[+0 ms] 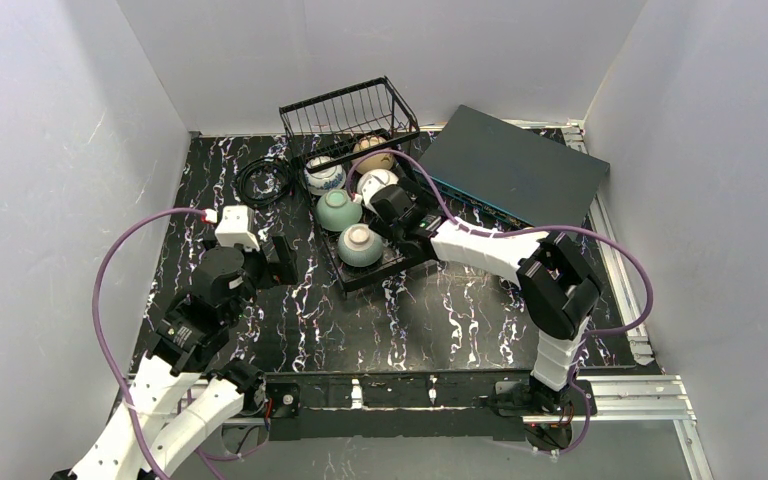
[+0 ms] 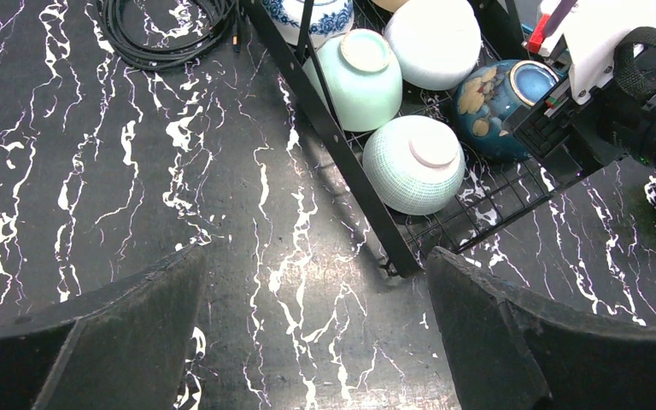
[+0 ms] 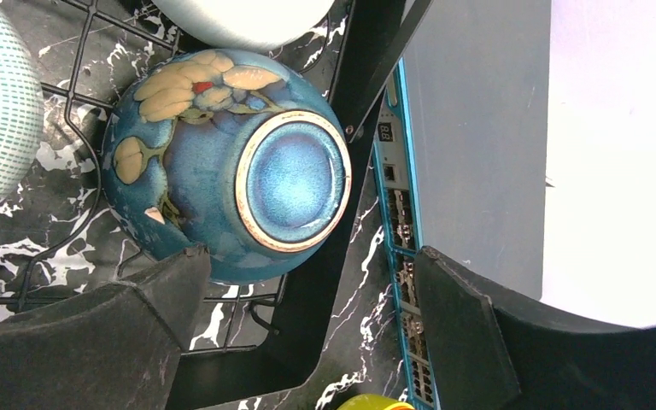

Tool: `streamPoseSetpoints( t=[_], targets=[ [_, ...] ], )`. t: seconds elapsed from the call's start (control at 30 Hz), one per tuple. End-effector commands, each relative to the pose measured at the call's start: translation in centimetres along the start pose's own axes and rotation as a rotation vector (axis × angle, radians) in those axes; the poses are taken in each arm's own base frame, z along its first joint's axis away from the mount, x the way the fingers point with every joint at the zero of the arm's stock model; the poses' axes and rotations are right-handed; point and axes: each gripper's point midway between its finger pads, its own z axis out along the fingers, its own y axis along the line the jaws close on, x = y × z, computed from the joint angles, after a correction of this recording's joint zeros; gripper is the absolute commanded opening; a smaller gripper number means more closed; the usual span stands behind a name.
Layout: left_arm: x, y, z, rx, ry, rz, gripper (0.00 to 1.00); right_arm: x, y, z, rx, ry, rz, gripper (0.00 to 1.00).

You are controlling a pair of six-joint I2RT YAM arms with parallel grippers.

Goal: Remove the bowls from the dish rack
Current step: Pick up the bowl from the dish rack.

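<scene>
The black wire dish rack [image 1: 392, 259] holds several upside-down bowls: blue-and-white [image 1: 325, 178], beige [image 1: 372, 150], white [image 1: 377, 183], pale green [image 1: 338, 210] and ribbed pale green [image 1: 359, 244]. My right gripper [image 1: 395, 212] hovers over the rack's right side, open. In the right wrist view it [image 3: 307, 269] stands just short of a dark teal bowl [image 3: 231, 162], whose edge is at the left finger [image 3: 166, 290]. My left gripper [image 2: 316, 282] is open and empty over the table, just left of the rack's front corner [image 2: 397, 252]. The teal bowl also shows in the left wrist view [image 2: 495, 94].
A flat dark grey-teal box [image 1: 510, 170] lies right of the rack, and its port side [image 3: 397, 256] runs close by my right finger. A yellow bowl [image 3: 376, 401] sits on the table near the box. A coiled black cable [image 1: 265, 180] lies left of the rack.
</scene>
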Motion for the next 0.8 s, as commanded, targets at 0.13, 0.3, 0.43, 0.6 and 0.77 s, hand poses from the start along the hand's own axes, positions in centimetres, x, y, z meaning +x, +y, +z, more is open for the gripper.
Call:
streamPoseSetpoints(
  t=[0.13, 0.3, 0.43, 0.6, 0.77],
  targets=[
    [0.1, 0.4, -0.2, -0.012, -0.009, 0.006, 0.98, -3.4, -0.9, -2.0, -0.012, -0.095, -0.009, 0.99],
    [-0.1, 0.5, -0.3, -0.015, -0.016, 0.005, 0.98, -3.0, 0.6, -1.3, -0.043, -0.066, -0.094, 0.99],
    [-0.1, 0.6, -0.4, -0.015, -0.02, 0.004, 0.98, -2.4, 1.5, -0.4, -0.063, -0.03, -0.157, 0.99],
    [-0.2, 0.6, -0.4, -0.015, -0.021, 0.003, 0.98, -1.8, 2.7, 0.5, -0.078, -0.004, -0.22, 0.99],
    [-0.1, 0.6, -0.4, -0.014, -0.022, 0.005, 0.98, -1.1, 3.3, 1.5, -0.074, 0.034, -0.278, 0.99]
  ],
)
